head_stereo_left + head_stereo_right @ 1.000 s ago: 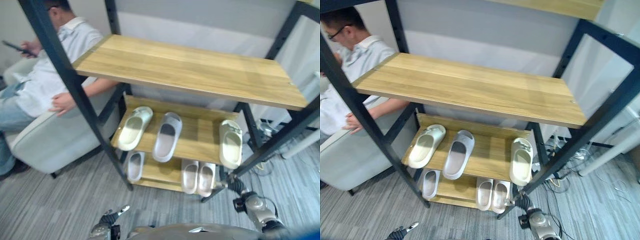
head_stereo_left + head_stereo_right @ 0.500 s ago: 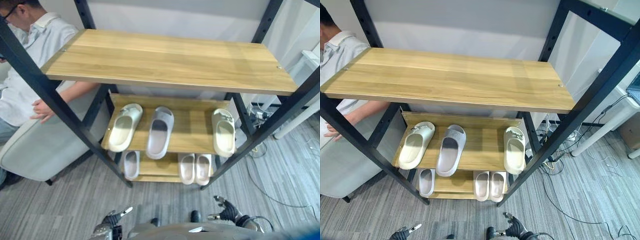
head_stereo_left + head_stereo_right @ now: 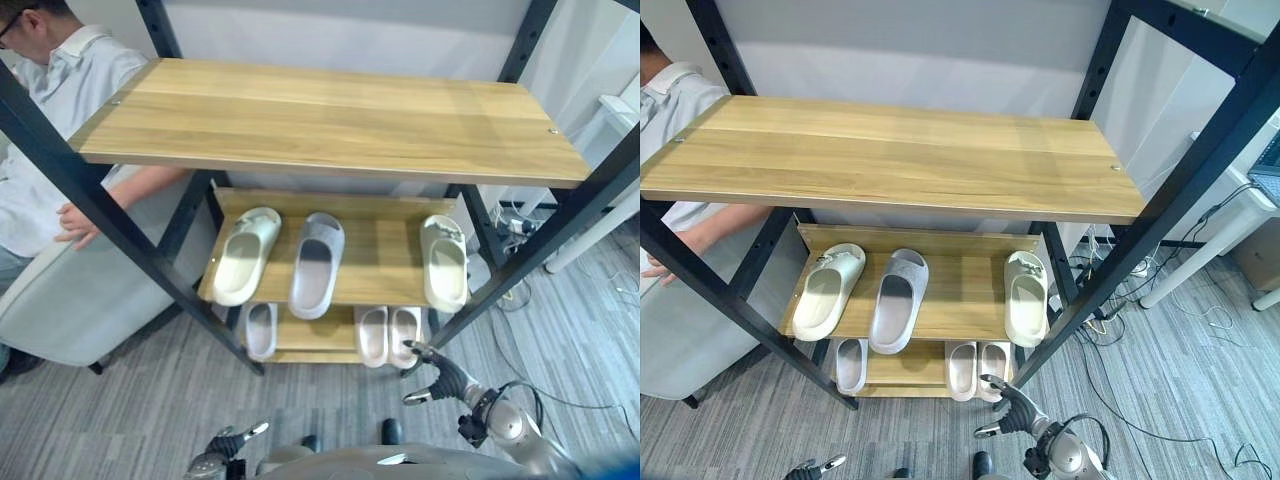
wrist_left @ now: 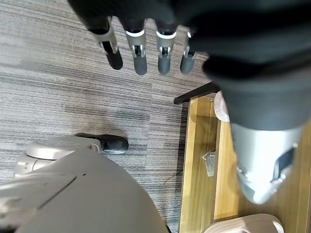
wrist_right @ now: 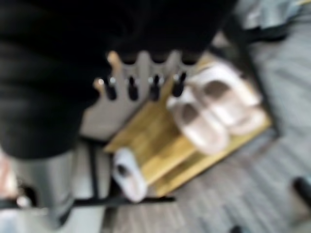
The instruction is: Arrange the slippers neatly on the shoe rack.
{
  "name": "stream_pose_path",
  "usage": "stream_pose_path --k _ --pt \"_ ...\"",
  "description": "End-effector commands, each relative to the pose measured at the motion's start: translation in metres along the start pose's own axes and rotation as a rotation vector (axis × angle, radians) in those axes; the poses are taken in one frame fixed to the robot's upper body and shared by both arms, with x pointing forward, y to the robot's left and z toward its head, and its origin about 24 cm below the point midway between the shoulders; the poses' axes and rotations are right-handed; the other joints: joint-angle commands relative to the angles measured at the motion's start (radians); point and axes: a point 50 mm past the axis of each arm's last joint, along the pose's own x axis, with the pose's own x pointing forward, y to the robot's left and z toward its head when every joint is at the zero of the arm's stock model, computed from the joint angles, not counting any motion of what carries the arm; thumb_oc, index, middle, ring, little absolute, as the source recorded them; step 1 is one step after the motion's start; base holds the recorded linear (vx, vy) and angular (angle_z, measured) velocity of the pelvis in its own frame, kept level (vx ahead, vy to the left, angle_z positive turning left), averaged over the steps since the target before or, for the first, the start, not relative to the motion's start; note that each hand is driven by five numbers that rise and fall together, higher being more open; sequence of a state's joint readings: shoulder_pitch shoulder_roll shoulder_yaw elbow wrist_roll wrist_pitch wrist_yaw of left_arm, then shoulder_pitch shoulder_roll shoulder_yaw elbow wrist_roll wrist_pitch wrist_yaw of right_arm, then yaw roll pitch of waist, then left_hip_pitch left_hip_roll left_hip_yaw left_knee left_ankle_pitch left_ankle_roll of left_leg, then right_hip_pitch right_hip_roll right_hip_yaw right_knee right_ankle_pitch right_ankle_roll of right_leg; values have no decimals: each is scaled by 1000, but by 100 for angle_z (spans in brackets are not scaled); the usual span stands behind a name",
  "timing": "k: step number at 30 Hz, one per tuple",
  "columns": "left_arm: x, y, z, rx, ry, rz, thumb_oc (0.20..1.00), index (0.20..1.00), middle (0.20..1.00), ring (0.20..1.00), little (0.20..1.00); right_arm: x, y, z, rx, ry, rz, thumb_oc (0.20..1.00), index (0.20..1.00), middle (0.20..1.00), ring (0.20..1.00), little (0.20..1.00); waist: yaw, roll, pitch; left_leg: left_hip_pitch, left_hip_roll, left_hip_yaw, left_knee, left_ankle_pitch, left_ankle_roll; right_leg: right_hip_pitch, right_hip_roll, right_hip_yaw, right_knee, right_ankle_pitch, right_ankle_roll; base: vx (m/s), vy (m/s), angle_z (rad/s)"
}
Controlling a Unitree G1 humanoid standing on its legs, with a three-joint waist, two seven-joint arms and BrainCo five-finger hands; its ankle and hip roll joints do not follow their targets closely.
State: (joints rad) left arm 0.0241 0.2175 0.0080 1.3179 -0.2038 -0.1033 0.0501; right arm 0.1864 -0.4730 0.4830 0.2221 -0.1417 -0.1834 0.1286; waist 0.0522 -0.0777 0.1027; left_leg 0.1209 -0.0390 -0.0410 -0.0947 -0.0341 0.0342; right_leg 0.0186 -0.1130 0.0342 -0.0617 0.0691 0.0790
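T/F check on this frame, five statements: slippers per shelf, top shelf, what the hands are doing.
1. The middle shelf holds three slippers. True.
2. The top shelf holds a pair of slippers. False: it is bare.
3. The right hand grips a slipper. False: it is open and holds nothing, in front of the rack's lower right.
4. On the bottom shelf, a pale pair lies side by side at the right and a grey single slipper at the left. True.
5. The left hand is open above the floor. True.
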Motion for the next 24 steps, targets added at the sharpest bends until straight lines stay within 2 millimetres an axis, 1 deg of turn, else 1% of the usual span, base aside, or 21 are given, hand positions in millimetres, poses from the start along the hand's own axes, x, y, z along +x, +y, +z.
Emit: stream_pose_path --k 1,2,4,5,6,8,9,10,13,16,18,19,21,22,24 --pt "2 -15 15 64 -42 -28 1000 1000 1000 1000 1000 4 -29 36 -63 -189 -85 1000 1000 1000 1000 1000 30 59 -1 -19 10 12 50 -29 -16 -49 -25 -15 212 -115 91 26 -4 3" --pt "2 -15 15 64 -42 -28 1000 1000 1000 1000 1000 4 -29 36 -63 -189 -85 1000 1000 1000 1000 1000 30 59 -1 -19 10 12 51 -29 -16 -49 -25 -15 212 -115 91 40 -2 6" --pt "2 -16 13 67 -36 -25 1000 1000 1000 1000 1000 5 -36 45 -90 -230 -137 1000 1000 1000 1000 1000 35 58 -4 -16 12 11 52 -31 -16 -43 -26 -18 209 -116 92 56 0 6" --pt "1 -15 7 76 -24 -22 1000 1000 1000 1000 1000 5 -48 57 -143 -280 -211 1000 1000 1000 1000 1000 41 55 -10 -12 13 9 52 -35 -15 -37 -27 -21 205 -117 93 66 -3 4" --pt "1 -15 7 76 -24 -22 1000 1000 1000 1000 1000 5 -48 57 -143 -280 -212 1000 1000 1000 1000 1000 42 55 -10 -12 13 9 52 -35 -15 -37 -27 -21 205 -117 93 69 -6 5" --pt "1 -15 5 81 -21 -22 1000 1000 1000 1000 1000 6 -62 65 -223 -298 -282 1000 1000 1000 1000 1000 52 52 -16 -10 14 5 52 -39 -16 -30 -27 -28 200 -118 92 60 -6 9" --pt "1 -15 4 82 -19 -23 1000 1000 1000 1000 1000 6 -67 67 -245 -300 -304 1000 1000 1000 1000 1000 55 52 -18 -10 14 2 53 -41 -15 -28 -28 -30 199 -119 92 47 -3 10" --pt "1 -15 4 82 -19 -23 1000 1000 1000 1000 1000 6 -67 66 -245 -300 -304 1000 1000 1000 1000 1000 55 52 -18 -10 14 2 53 -41 -15 -27 -28 -30 199 -119 92 31 2 7" --pt "0 -16 2 103 -25 -33 1000 1000 1000 1000 1000 7 -82 69 -283 -298 -379 1000 1000 1000 1000 1000 68 48 -23 -11 14 -4 55 -44 -16 -19 -28 -36 193 -119 91 46 0 5" --pt "0 -15 1 121 -23 -35 1000 1000 1000 1000 1000 11 -92 70 -296 -283 -424 1000 1000 1000 1000 1000 81 44 -24 -16 15 -13 58 -45 -17 -15 -28 -42 189 -119 90 37 -4 2" --pt "0 -12 0 137 -19 -30 1000 1000 1000 1000 1000 15 -104 72 -313 -272 -469 1000 1000 1000 1000 1000 93 38 -23 -24 16 -16 60 -46 -18 -15 -28 -47 185 -120 88 38 -5 4" --pt "0 -12 0 137 -19 -29 1000 1000 1000 1000 1000 15 -104 72 -313 -272 -469 1000 1000 1000 1000 1000 93 38 -23 -24 16 -16 60 -46 -18 -15 -28 -47 185 -120 88 30 -4 5" --pt "-1 -9 -2 151 -16 -24 1000 1000 1000 1000 1000 16 -112 73 -329 -264 -495 1000 1000 1000 1000 1000 103 33 -21 -29 16 -16 60 -47 -19 -15 -28 -50 178 -119 87 25 3 7" --pt "-1 -5 -3 155 -17 -15 1000 1000 1000 1000 1000 17 -118 74 -314 -261 -520 1000 1000 1000 1000 1000 112 30 -19 -36 17 -17 60 -46 -20 -16 -29 -55 171 -117 86 27 8 7" --pt "-1 -2 -5 155 -10 -8 1000 1000 1000 1000 1000 20 -126 77 -292 -267 -542 1000 1000 1000 1000 1000 121 26 -18 -45 17 -17 58 -44 -21 -19 -29 -60 160 -113 85 15 3 8"
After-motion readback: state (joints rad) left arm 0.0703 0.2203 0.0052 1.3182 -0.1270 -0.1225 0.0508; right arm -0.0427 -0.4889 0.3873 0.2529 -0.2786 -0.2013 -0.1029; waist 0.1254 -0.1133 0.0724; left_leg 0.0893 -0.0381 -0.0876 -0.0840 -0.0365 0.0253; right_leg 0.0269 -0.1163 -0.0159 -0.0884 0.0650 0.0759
